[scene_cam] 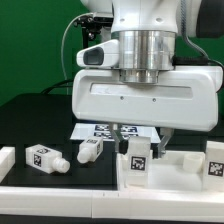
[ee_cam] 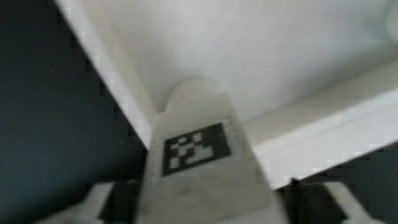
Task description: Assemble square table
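Your hand [scene_cam: 137, 138] is lowered over a tagged leg [scene_cam: 137, 160], with its 2 fingers [ee_cam: 118, 203] standing 1 on each side. Even in the wrist view, you cannot tell whether the pads clamp the leg or only bracket it. The leg stands upright at the edge of the table top [scene_cam: 180, 172] on the exterior view's left. The table top is a white tray with a raised rim, lying flat on the dark counter [scene_cam: 30, 115]. A 2nd leg [scene_cam: 215, 160] stands at its other side. A 3rd leg [scene_cam: 90, 150] and a 4th leg [scene_cam: 42, 157] lie off the table top, toward the exterior view's left.
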